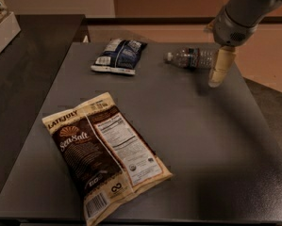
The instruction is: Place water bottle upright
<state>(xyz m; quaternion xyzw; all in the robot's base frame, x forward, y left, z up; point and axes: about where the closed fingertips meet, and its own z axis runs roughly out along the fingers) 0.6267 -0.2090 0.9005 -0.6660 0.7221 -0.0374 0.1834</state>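
At far side of table: water bottle lying flat, gripper beside it, open and empty. Front: bag reading "Late July Sea Salt"

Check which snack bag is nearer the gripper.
The small dark-blue bag at the far edge; the large brown chip bag lies up front. The gripper hangs by the clear plastic water bottle.

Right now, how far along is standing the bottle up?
Done: nothing; the bottle lies on its side on the table, cap leftward. In hand: the gripper hangs by its base end; contact cannot be told. Left: grasp it, turn it, set it upright.
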